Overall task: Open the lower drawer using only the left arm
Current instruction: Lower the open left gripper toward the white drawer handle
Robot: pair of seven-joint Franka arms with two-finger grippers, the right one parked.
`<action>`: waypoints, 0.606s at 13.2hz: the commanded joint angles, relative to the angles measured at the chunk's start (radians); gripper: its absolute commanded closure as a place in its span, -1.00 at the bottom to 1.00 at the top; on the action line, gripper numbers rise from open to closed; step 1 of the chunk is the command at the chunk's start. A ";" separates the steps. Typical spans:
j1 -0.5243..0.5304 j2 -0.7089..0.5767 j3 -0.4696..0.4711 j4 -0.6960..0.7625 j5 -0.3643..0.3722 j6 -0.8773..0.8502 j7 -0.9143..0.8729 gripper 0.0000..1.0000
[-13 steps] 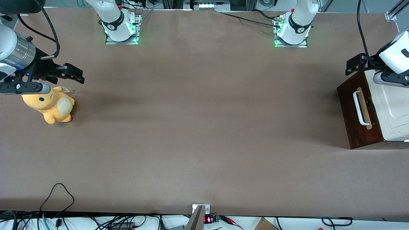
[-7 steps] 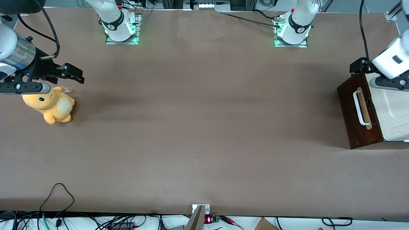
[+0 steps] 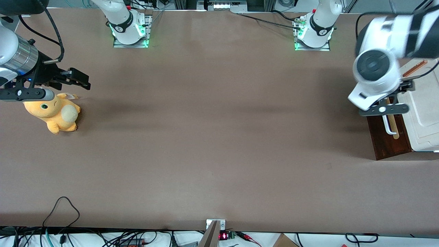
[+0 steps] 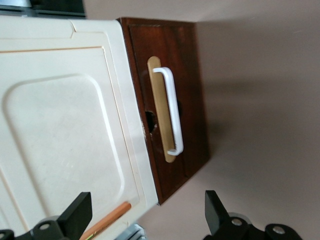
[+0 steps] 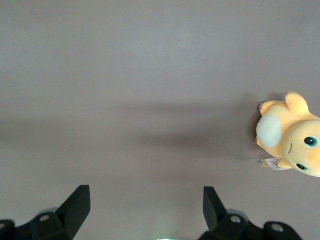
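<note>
The lower drawer (image 3: 388, 141) shows a dark brown front with a white bar handle (image 3: 388, 129) on a pale wood strip. It stands at the working arm's end of the table, under a cream-white top panel (image 3: 424, 116). The left arm (image 3: 374, 68) hangs over the drawer front and hides part of it. In the left wrist view the drawer front (image 4: 186, 75) and its handle (image 4: 170, 110) are seen from above, and the front sits flush with the cabinet. My gripper (image 4: 145, 220) is open wide above the cabinet's corner, holding nothing and apart from the handle.
A thin orange-brown strip (image 4: 107, 220) lies on the cream-white panel (image 4: 60, 130). A yellow plush toy (image 3: 55, 113) lies toward the parked arm's end of the table. Two arm bases (image 3: 129, 29) (image 3: 316, 29) stand at the edge farthest from the front camera.
The left arm has swung from above the cabinet top out over the drawer front, now covering part of the front and handle. The drawer has not moved.
</note>
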 commanded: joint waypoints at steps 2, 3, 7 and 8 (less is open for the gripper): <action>-0.004 0.076 -0.009 -0.098 0.223 0.035 -0.093 -0.99; -0.004 0.113 -0.009 -0.102 0.275 0.035 -0.110 -0.99; 0.005 0.234 -0.008 -0.104 0.383 0.035 -0.219 -0.99; 0.009 0.256 -0.005 -0.104 0.404 0.036 -0.234 -0.98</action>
